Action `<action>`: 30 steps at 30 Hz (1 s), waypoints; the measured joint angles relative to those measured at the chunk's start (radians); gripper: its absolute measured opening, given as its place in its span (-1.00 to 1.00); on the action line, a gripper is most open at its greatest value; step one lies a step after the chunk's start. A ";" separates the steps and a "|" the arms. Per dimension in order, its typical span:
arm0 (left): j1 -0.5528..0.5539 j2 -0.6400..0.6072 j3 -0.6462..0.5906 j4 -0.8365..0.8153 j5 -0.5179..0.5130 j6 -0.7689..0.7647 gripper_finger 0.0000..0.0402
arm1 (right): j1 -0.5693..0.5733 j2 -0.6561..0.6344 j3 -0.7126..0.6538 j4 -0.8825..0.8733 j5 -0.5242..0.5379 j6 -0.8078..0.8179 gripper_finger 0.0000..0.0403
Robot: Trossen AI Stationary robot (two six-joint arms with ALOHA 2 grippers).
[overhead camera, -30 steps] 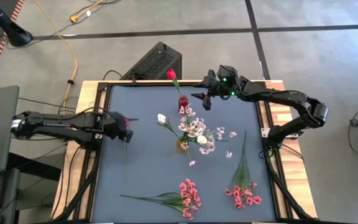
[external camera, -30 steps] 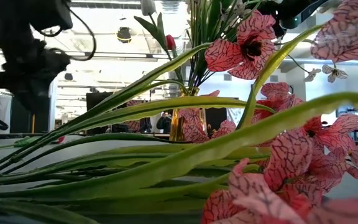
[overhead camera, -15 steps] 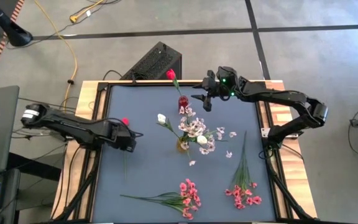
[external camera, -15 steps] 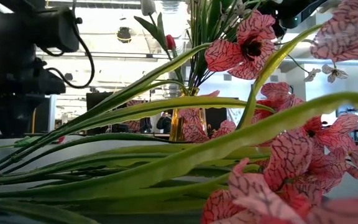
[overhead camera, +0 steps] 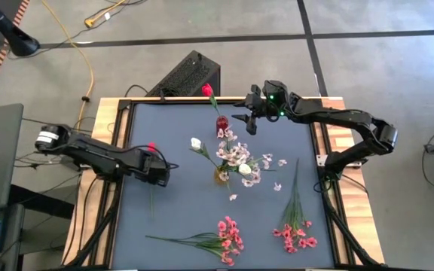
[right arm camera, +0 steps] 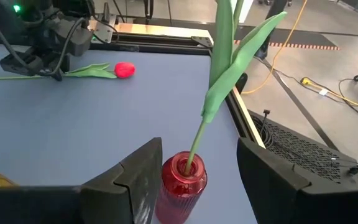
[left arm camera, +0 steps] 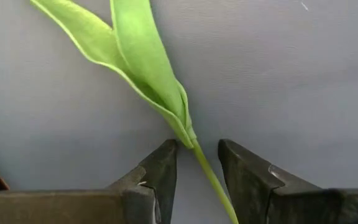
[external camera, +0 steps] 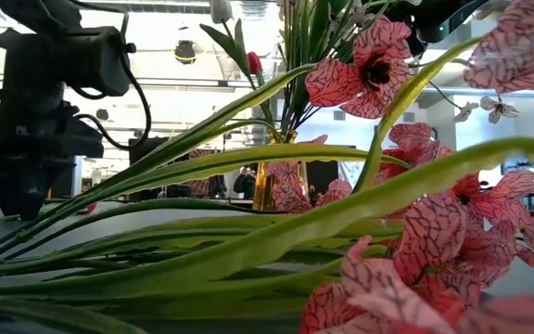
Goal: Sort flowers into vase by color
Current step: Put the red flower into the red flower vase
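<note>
Left gripper [overhead camera: 161, 173] sits low over the desk [overhead camera: 179, 218] near its left edge, with its two fingers [left arm camera: 160, 171] set narrowly apart on either side of the thin green stem of a red tulip [overhead camera: 151, 147] that lies flat on the surface; the pads appear not to press the stem, though the wrist view is too close to confirm contact. Right gripper [overhead camera: 249, 120] hovers near the far edge of the desk, its jaws part open and pointing toward a small red vase [right arm camera: 183, 186] without touching it; a single red-budded stem [overhead camera: 208, 91] stands upright in that vase. At the desk centre, an amber vase [external camera: 265, 186] holds pale pink-white blossoms [overhead camera: 236, 154] and white buds [overhead camera: 196, 143]. Pale blossoms on thin stems hang just right of it. Two bright pink sprays [overhead camera: 228, 235] [overhead camera: 294, 235] lie flat near the front edge, well apart from both grippers.
</note>
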 joint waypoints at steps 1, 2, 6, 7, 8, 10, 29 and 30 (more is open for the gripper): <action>0.000 0.010 0.000 0.004 0.002 0.010 -0.43 | 0.000 0.000 0.000 0.000 0.000 -0.001 0.16; 0.000 0.017 0.000 0.007 0.003 0.020 -0.43 | 0.000 0.000 0.000 0.000 0.000 -0.003 0.16; 0.000 0.009 -0.001 0.012 -0.003 0.028 -0.47 | -0.002 0.000 0.000 0.000 0.000 -0.002 0.16; 0.000 0.002 -0.003 0.013 -0.007 0.029 -0.51 | -0.001 0.000 0.000 0.000 0.000 -0.002 0.16; 0.000 -0.006 -0.003 0.014 -0.011 0.031 -0.55 | -0.001 0.000 0.000 0.000 0.000 -0.002 0.16; 0.000 -0.021 -0.005 0.019 -0.022 0.033 -0.66 | -0.001 0.000 0.000 0.000 0.000 -0.002 0.16; 0.116 -0.368 -0.007 0.448 -0.552 0.545 -1.00 | 0.014 0.000 0.000 -0.060 0.000 0.049 0.16; 0.123 -0.388 -0.006 0.493 -0.579 0.597 -1.00 | 0.015 0.000 0.000 -0.069 0.000 0.057 0.16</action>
